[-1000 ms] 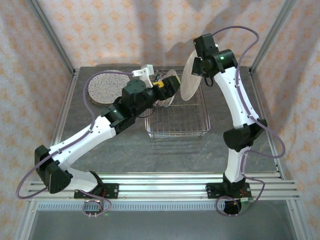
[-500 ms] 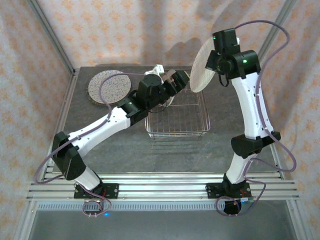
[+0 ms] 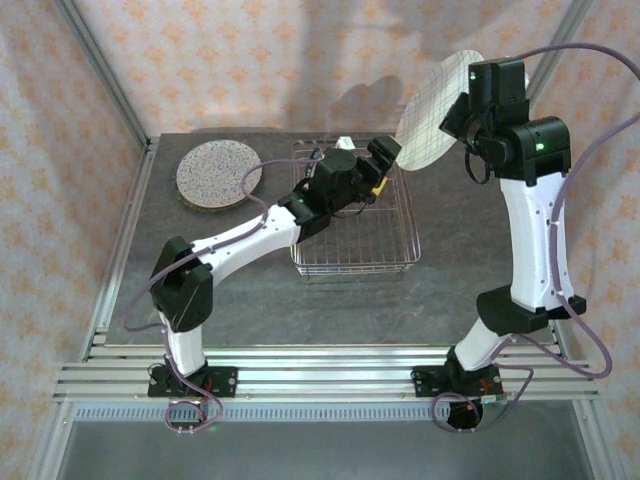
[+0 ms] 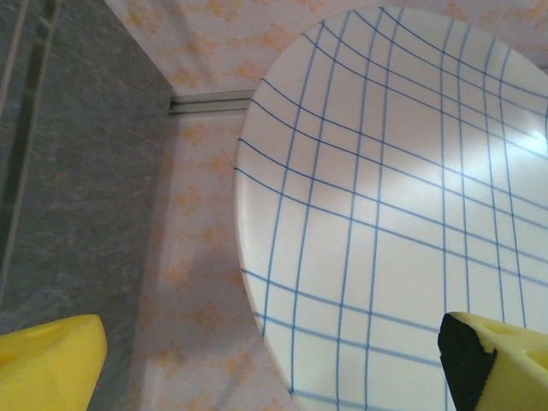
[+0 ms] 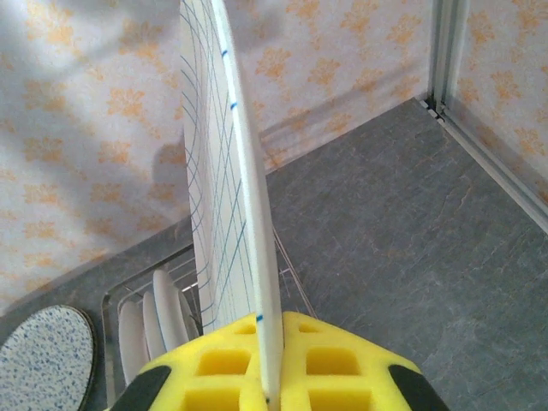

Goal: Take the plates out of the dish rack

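White ceramic crossed with blue plaid lines, the plaid plate (image 3: 435,112) now hangs high over the table's (image 3: 250,290) far right corner, clear of the dish rack (image 3: 355,262). A second ago it was lower, just above the rack's far right corner. The right gripper (image 3: 468,98) has carried it up and to the right since then, its yellow pads (image 5: 325,368) pressed together on the plate's right rim.

The plate stands on edge, nearly upright. From the right wrist it is seen edge-on (image 5: 227,171), the rim rising straight up out of the right gripper (image 5: 265,360). Its lined face turns left, toward the other arm, and shows broadly in the left wrist view (image 4: 402,197).

The left gripper (image 3: 380,168) has moved from the rack's left edge to above its far end. Its jaws stand wide apart (image 4: 272,368) and hold nothing.

Several plates (image 5: 158,321) stand upright in the rack (image 5: 111,298) below. A speckled plate (image 3: 218,173) lies flat on the table, left of the rack.
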Tool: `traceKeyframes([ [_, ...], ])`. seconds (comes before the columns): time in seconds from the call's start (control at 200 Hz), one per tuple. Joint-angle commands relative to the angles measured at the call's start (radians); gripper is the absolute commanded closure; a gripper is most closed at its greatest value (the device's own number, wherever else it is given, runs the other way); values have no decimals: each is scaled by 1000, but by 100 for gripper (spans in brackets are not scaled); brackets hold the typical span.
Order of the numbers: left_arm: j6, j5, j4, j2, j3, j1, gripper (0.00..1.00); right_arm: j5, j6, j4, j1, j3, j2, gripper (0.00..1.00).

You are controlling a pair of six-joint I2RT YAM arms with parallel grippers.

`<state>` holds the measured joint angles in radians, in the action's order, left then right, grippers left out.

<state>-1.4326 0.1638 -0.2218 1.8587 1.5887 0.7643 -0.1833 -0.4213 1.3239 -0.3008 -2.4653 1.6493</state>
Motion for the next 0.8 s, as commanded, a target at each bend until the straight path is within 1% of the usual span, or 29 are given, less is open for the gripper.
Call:
traceKeyframes([
  [0.0,-68,28,-116,34,63,4,4,-8,-58,-52,12,-5,-47,100],
  [0.13,-86,59,-122,88,111,3,7,65,-89,-98,50,64,-85,100],
  [0.26,-112,89,-148,109,122,-1,13,199,-129,-128,116,105,-101,100],
  [0.42,-114,106,-160,111,122,-8,19,304,-156,-154,165,138,-111,100],
  [0.48,-120,106,-177,113,120,-11,23,340,-176,-163,182,160,-115,100],
  [0.691,-122,138,-191,126,142,-19,37,399,-205,-205,215,237,-141,100],
  [0.796,-120,135,-188,119,131,-23,44,411,-212,-219,228,265,-151,100],
])
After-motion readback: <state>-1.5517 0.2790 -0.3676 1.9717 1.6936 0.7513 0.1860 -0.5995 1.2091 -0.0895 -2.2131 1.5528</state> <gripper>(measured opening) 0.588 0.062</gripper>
